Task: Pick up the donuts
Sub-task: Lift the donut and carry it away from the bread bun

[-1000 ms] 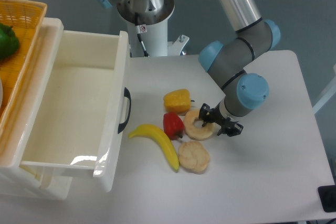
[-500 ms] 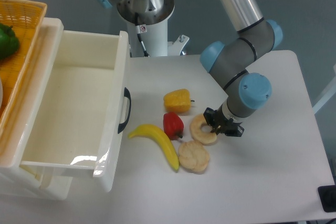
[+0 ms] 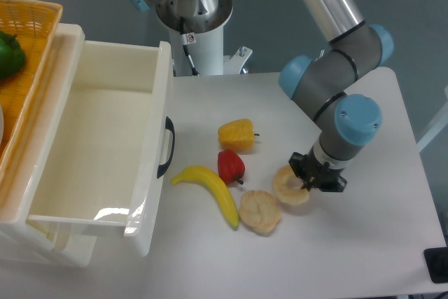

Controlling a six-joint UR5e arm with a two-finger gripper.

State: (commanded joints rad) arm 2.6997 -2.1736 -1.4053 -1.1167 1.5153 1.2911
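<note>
The gripper (image 3: pixel 312 179) pinched the donut (image 3: pixel 290 187) by its right rim, the ring sitting just left of the fingers. A round cream bun (image 3: pixel 260 211) lay beside it, lower left; the red pepper (image 3: pixel 231 165) farther left.

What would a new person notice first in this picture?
The grey and blue gripper catches the eye, its jaws closed on the pale donut at the table's right-centre. Just left lie a red pepper, a yellow banana and a yellow-orange pepper. A large white bin fills the left side.
</note>
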